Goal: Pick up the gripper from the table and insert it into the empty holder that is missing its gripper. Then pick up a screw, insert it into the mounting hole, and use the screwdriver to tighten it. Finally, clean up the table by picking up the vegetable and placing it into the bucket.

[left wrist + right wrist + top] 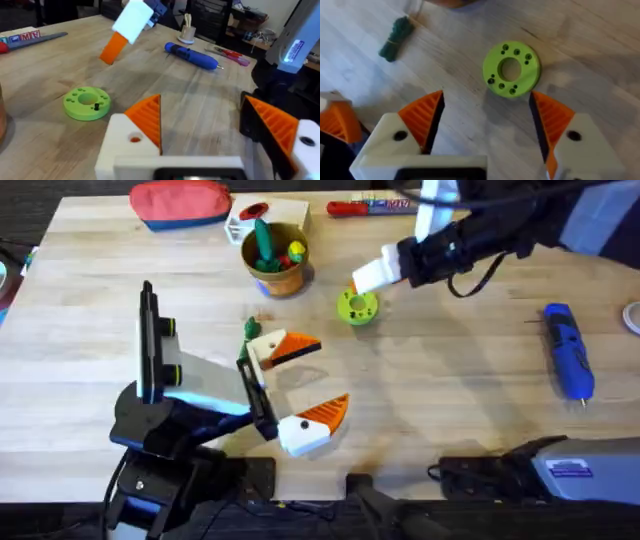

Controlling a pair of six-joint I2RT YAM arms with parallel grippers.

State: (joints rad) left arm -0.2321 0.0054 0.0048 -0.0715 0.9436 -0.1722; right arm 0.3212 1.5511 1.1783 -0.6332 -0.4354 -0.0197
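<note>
Above the green disc my right gripper hangs, jaws spread (left gripper likewise open, seemingly empty) over the bench.

**Bystanders on the wooden table**

A green round disc with a centre hole and several small holes lies flat near the middle of the wooden table. At the far edge sits a red zip pouch with a blue underside. Along the same edge lies a slim red-handled knife. A thicker dark-green toy vegetable lies on the wood near the disc. A white box stands just beside the pouch.
</note>
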